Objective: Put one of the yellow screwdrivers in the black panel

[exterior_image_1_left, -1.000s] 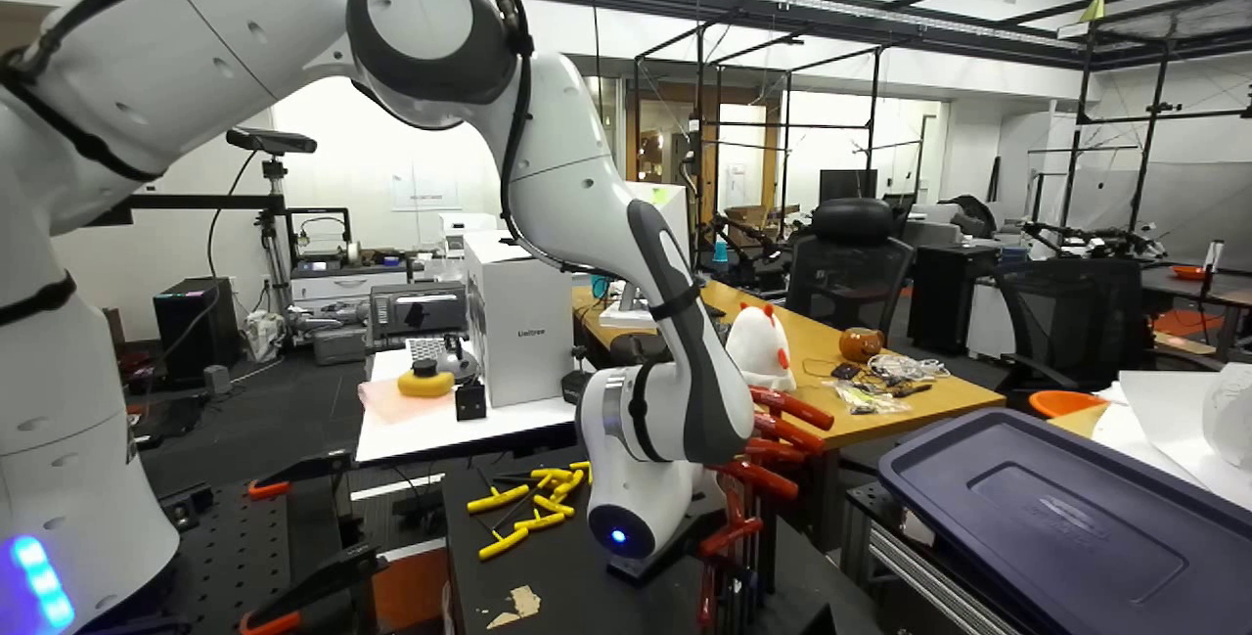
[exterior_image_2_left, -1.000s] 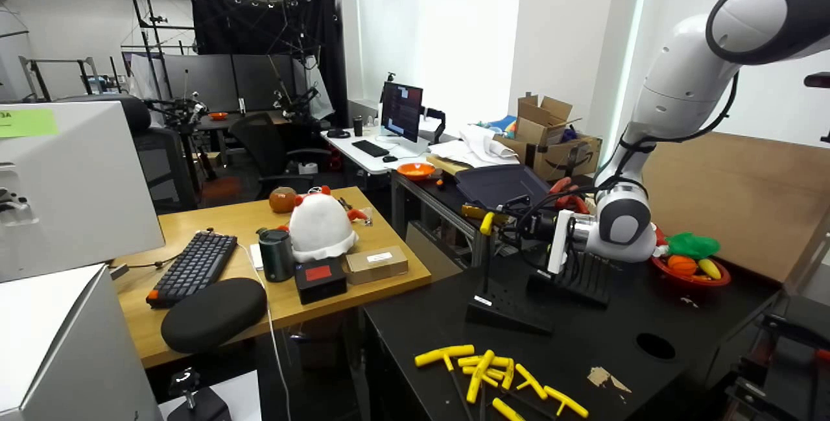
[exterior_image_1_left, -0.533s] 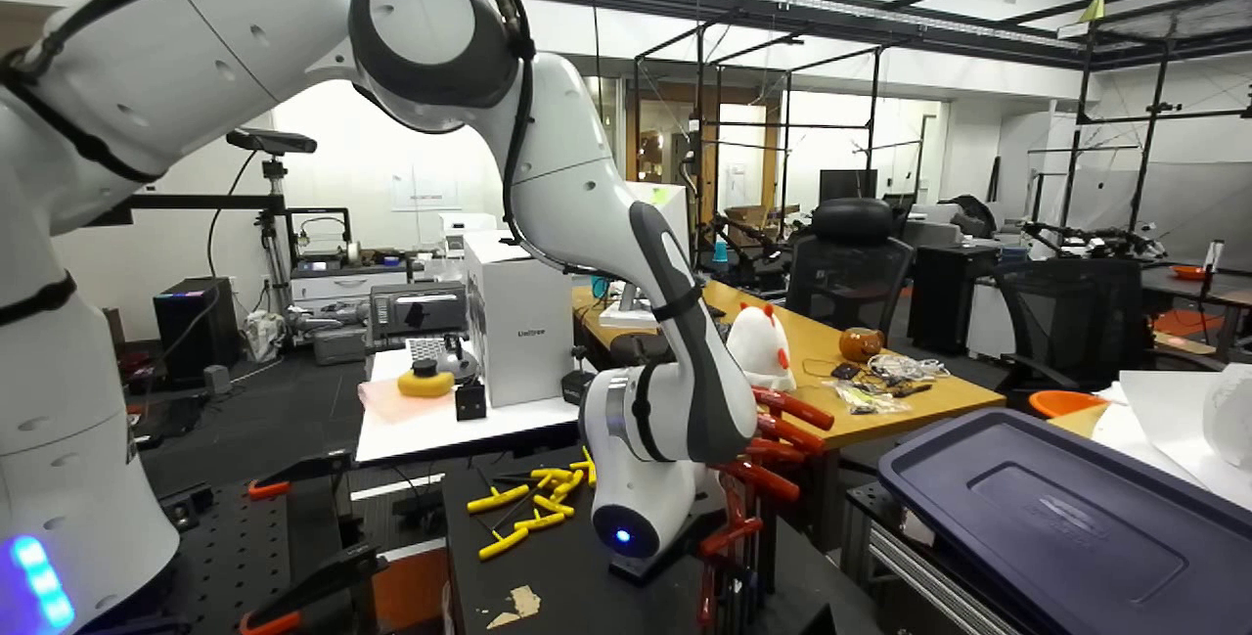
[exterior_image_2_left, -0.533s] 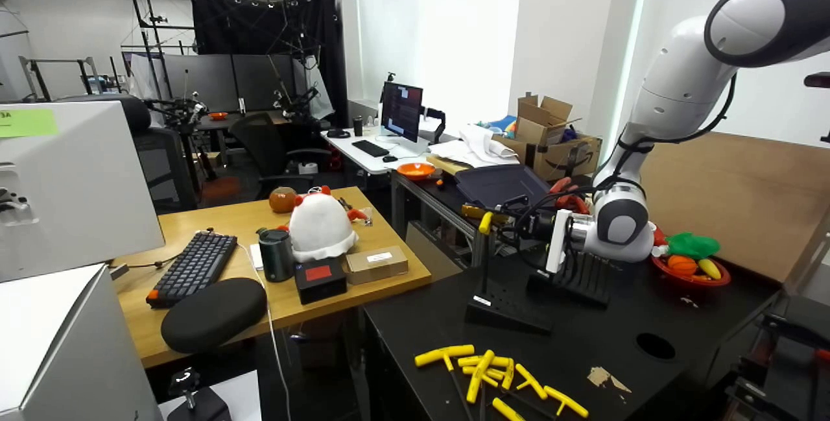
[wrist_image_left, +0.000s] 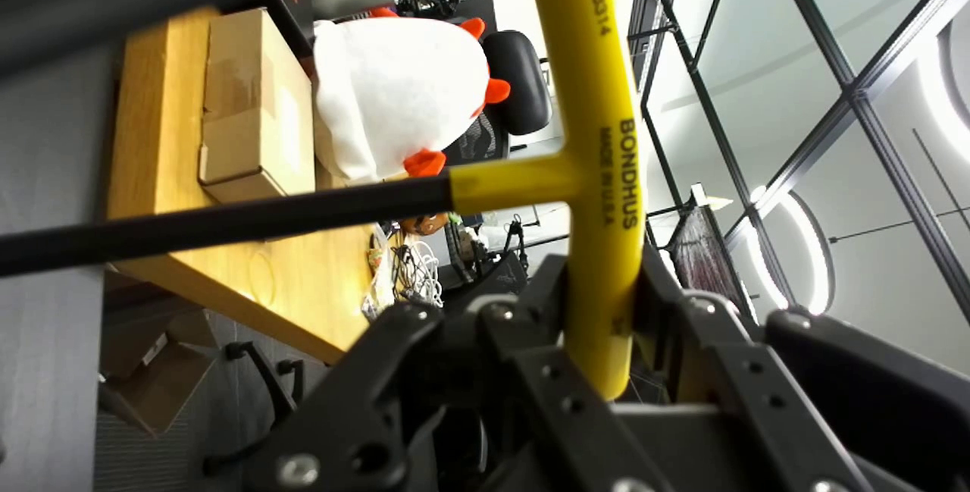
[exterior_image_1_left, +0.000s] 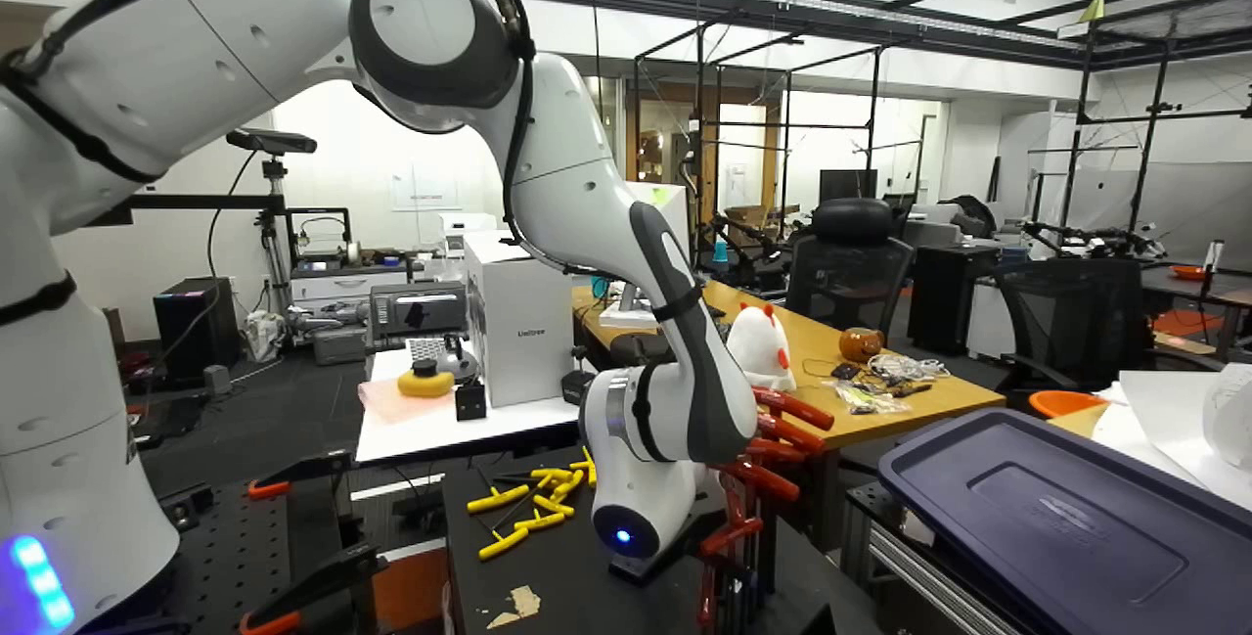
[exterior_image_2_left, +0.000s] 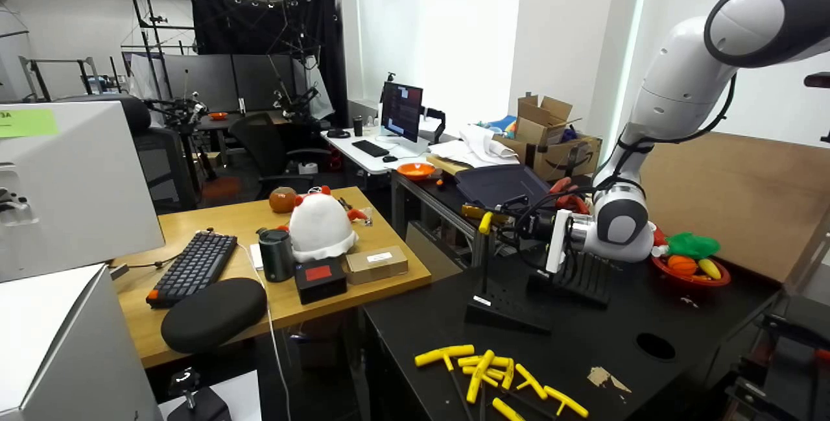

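Note:
My gripper [wrist_image_left: 602,287] is shut on the yellow handle of a T-shaped screwdriver [wrist_image_left: 606,173]; its dark shaft points downward, toward the left of the wrist view. In an exterior view that handle [exterior_image_2_left: 485,222] shows left of the gripper [exterior_image_2_left: 512,220], with its shaft [exterior_image_2_left: 485,265] running down to a sloped black panel with holes [exterior_image_2_left: 509,317]. Whether the tip sits in a hole I cannot tell. A similar black panel [exterior_image_2_left: 577,288] behind it bears red handles [exterior_image_1_left: 792,408]. Several yellow screwdrivers [exterior_image_2_left: 480,377] lie loose on the black table. The wrist hides the jaws in an exterior view.
A red bowl with toy fruit [exterior_image_2_left: 690,275] stands at the table's far right side. The table top has a round hole [exterior_image_2_left: 655,345]. A wooden desk [exterior_image_2_left: 389,281] with a white plush toy [exterior_image_2_left: 321,226] adjoins it. A dark lidded box [exterior_image_1_left: 1076,518] stands close by.
Between one second and half a second ago, the arm, the held screwdriver and the panel with holes shifted very slightly together. Since then nothing visibly moves.

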